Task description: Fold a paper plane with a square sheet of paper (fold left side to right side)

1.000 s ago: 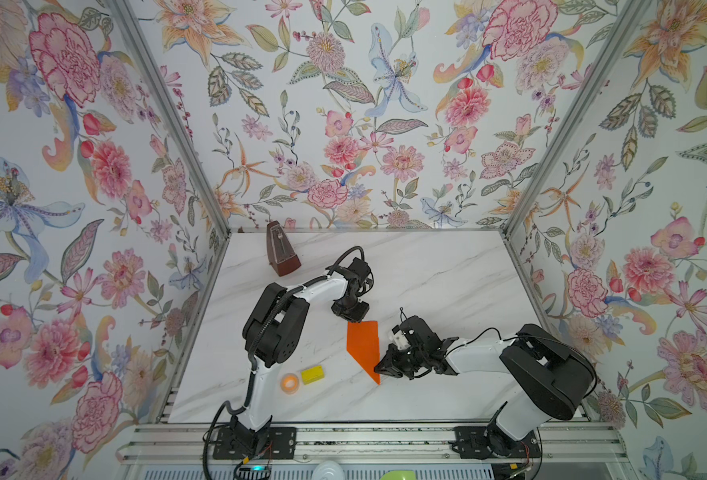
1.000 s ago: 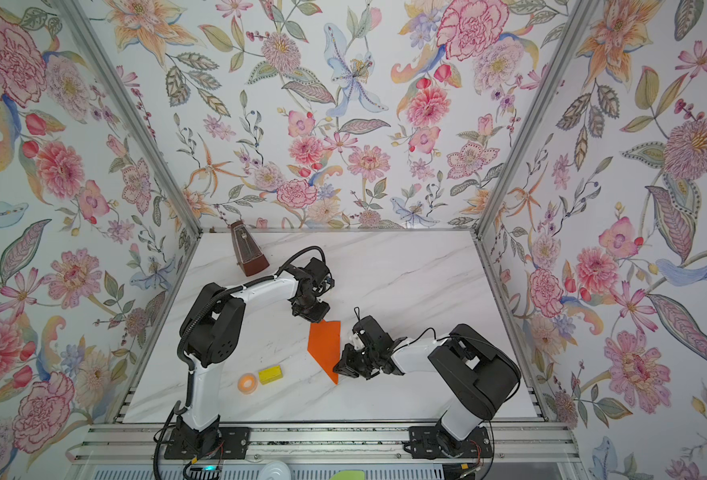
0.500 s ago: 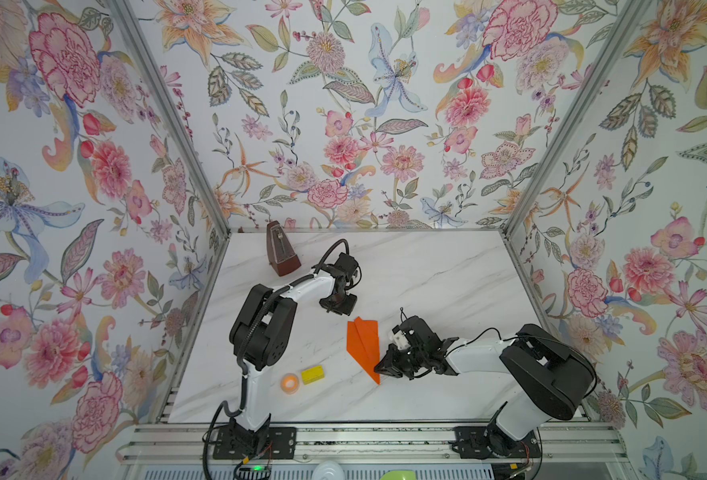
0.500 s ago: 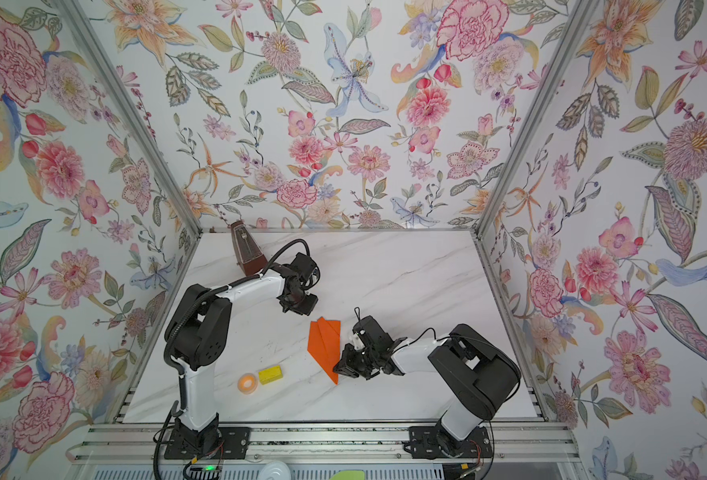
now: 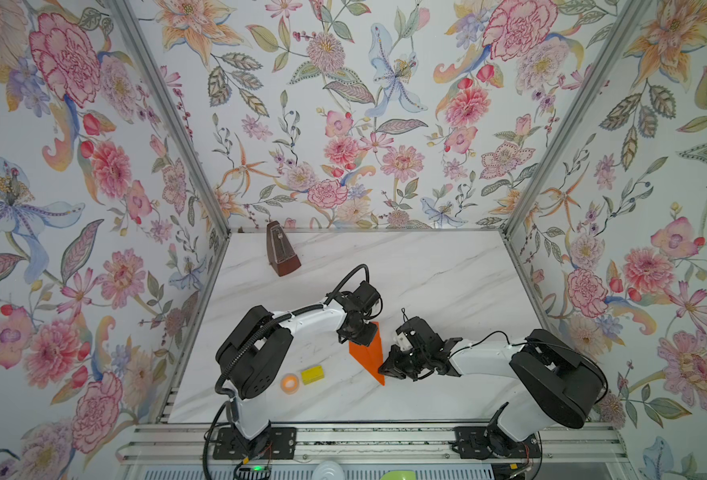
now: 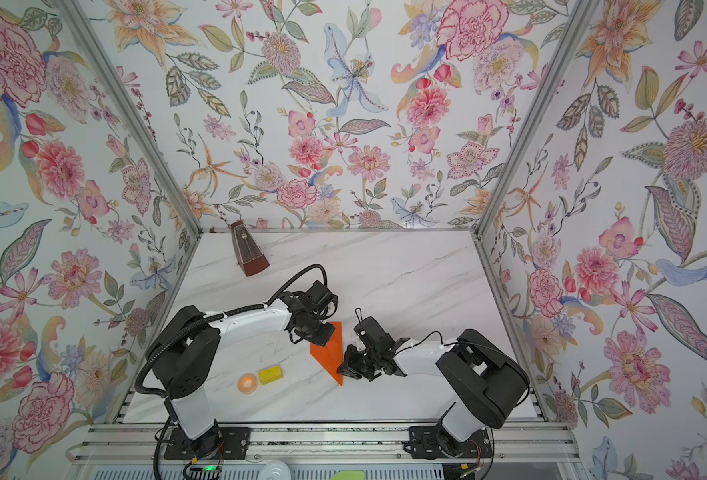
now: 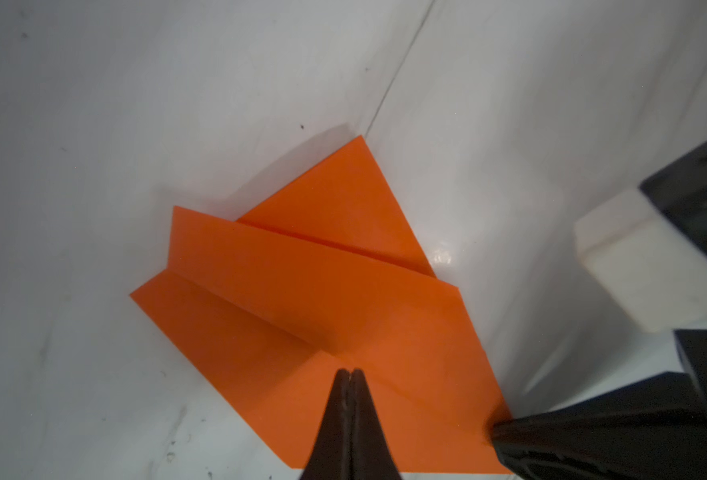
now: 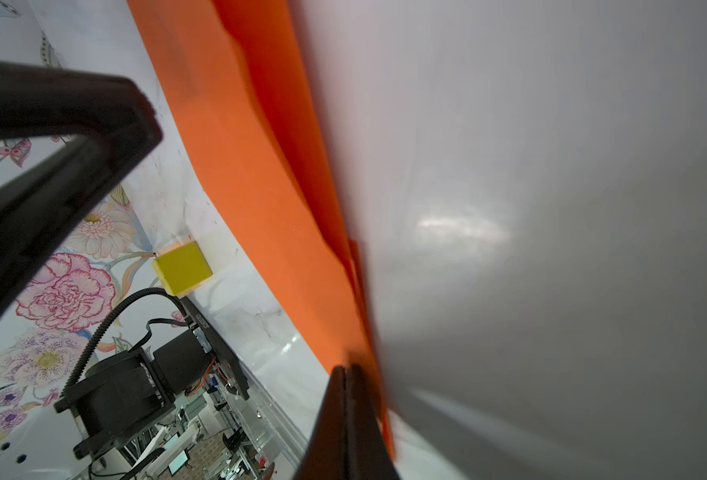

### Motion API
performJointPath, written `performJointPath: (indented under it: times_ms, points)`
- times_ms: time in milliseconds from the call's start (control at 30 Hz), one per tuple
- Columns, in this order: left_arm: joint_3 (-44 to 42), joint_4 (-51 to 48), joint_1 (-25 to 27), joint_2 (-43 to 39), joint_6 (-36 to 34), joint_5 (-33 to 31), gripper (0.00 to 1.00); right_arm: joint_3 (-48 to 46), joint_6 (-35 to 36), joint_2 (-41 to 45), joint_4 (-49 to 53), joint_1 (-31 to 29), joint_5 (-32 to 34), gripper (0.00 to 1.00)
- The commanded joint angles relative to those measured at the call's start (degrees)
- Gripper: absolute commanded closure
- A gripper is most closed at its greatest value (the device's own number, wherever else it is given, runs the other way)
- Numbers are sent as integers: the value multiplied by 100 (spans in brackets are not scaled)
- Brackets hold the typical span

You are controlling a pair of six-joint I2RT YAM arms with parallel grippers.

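The orange square sheet of paper (image 5: 370, 359) (image 6: 331, 357) lies on the marble table, folded into a narrow pointed wedge with its tip toward the front. In the left wrist view the paper (image 7: 322, 291) shows overlapping flaps and creases. My left gripper (image 5: 362, 334) (image 6: 322, 334) is shut, and its tips (image 7: 349, 371) rest on the paper's wide far end. My right gripper (image 5: 387, 368) (image 6: 345, 368) (image 8: 345, 370) is shut too. It sits low against the right edge of the paper (image 8: 252, 187) near the tip, with nothing seen between its jaws.
A yellow block (image 5: 312, 374) (image 8: 182, 268) and an orange tape ring (image 5: 289, 382) lie left of the paper near the front. A brown metronome (image 5: 281, 253) stands at the back left. Flowered walls close in three sides of the table.
My left gripper has swung from behind the paper toward the front and down onto its wide end. A flap that stood up half a second ago lies flatter. The right arm has moved only slightly.
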State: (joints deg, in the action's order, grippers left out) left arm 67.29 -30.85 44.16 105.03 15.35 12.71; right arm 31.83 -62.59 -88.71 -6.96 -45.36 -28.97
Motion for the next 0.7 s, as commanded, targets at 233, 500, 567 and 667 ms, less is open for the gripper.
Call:
performJointPath:
  times_ms: [233,500,567,667]
  points:
    - [-312,466,-9,322,87,242,99,264,412,731,711,378,121,77]
    - [-392,475,5,394,-140,300,99,360,974,75,497,1351,-357,70]
    - [-417,537,5,395,-179,377,99,437,1056,-186,256,1590,-600,68]
    - [-458,602,-4,386,-226,463,99,618,1135,-572,43,1733,-780,67]
